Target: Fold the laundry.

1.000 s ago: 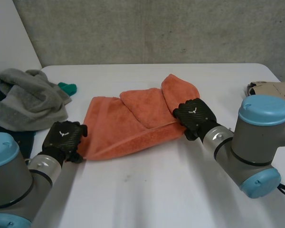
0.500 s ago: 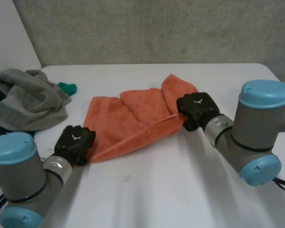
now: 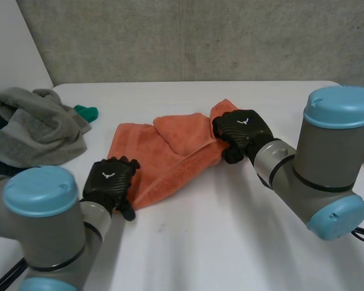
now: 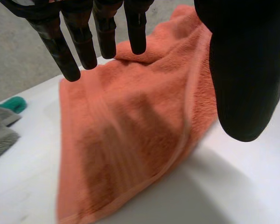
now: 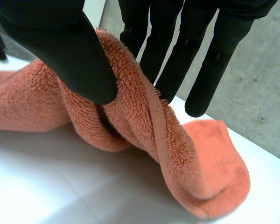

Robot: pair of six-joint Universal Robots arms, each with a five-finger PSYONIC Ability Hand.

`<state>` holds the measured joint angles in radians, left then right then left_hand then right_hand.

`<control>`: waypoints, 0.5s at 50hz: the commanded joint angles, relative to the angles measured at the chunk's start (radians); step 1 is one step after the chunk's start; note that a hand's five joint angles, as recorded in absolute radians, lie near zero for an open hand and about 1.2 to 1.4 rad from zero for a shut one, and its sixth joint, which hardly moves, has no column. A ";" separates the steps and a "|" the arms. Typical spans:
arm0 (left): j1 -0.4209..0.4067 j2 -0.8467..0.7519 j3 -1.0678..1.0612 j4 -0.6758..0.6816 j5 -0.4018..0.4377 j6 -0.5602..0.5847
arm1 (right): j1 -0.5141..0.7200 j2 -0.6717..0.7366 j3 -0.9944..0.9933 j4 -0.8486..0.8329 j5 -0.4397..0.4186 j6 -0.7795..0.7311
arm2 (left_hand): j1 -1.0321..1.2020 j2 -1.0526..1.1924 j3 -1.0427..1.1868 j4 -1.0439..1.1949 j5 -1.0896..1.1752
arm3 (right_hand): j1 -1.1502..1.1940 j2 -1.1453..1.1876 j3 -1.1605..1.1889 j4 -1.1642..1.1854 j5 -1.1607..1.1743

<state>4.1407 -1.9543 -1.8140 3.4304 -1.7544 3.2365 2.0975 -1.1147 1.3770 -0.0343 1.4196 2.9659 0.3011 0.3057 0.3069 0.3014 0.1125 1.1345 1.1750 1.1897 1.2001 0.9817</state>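
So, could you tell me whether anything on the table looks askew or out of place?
Yes: the orange towel lies crooked and bunched, a flap doubled over unevenly where the right hand pinches its edge. The left hand is open over its near corner. A grey towel sits heaped at the table edge.

An orange terry towel (image 3: 164,157) lies on a white table (image 3: 230,230), the left hand (image 3: 109,182) at its near corner, the right hand (image 3: 239,130) at its opposite edge. A crumpled grey towel (image 3: 39,124) sits nearby.
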 commanded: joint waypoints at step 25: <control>0.041 0.196 0.088 -0.085 -0.078 0.051 | -0.071 -0.097 0.024 0.149 -0.011 -0.353 | 1.095 1.091 1.089 1.095 1.109 | 0.262 0.221 0.207 0.196 0.240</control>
<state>4.1298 -1.9377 -1.6343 3.3407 -1.9741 3.1656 2.0790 -1.2954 1.4047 0.0240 1.4057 2.8836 1.1678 1.1956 1.1878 1.1972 0.9778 1.1345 1.1750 1.1897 1.2001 0.9817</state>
